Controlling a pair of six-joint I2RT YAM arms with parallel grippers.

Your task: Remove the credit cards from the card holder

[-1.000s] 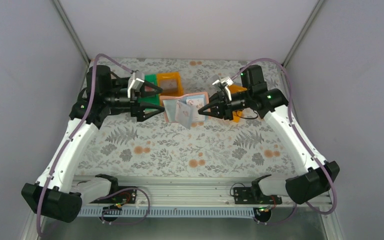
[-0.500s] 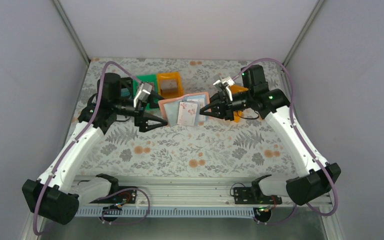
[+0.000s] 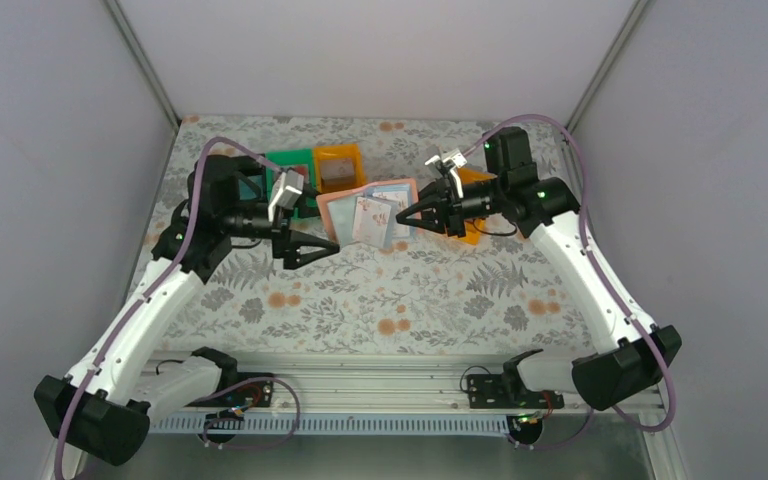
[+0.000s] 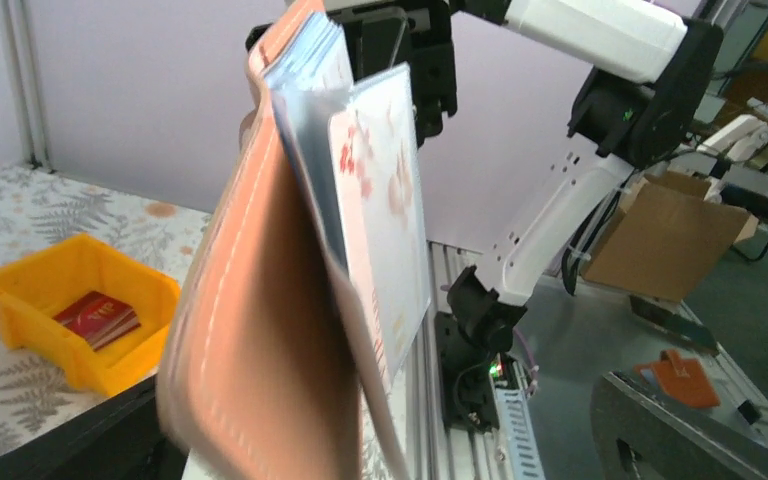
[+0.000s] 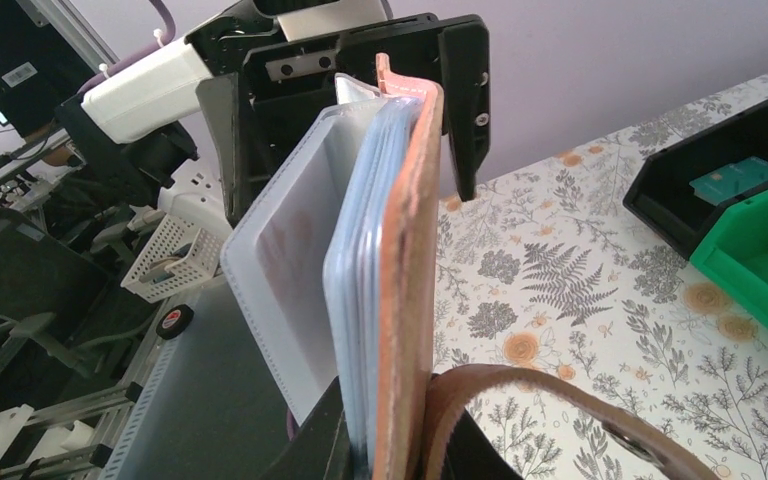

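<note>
White walls enclose a table (image 3: pixel 410 300) covered with a grey fern and orange flower print. 2 robot arms reach in from the near edge.

Seen from above, the right fingers (image 3: pixel 401 217) are clenched on the card holder (image 3: pixel 370 215) and hold it open off the table, near the back centre. Its brownish-pink cover faces away and its pale sleeves face the camera. The holder hangs just in front of a green bin (image 3: pixel 290 160) and an orange bin (image 3: pixel 340 165). A second orange bin (image 3: pixel 475 235) sits under the right arm.

The left fingers (image 3: pixel 322 240) are spread wide and grasp nothing. They point at the holder's left edge, close to it but not touching.

From the left wrist camera, the holder stands upright and fills the middle of the view. A whitish-pink card (image 4: pixel 385 200) with red marks sits in the outermost clear sleeve. To the left, a dark red card (image 4: pixel 100 318) lies inside an orange bin.

From the right wrist camera, the holder rises on edge out of the clenched fingers, and its blue-grey sleeves fan to the left of the pink cover. The brown closing tab (image 5: pixel 560 410) curls out to the lower right. At the right edge, a teal card (image 5: pixel 738 178) lies in a black bin (image 5: pixel 680 215) beside the green bin.
</note>
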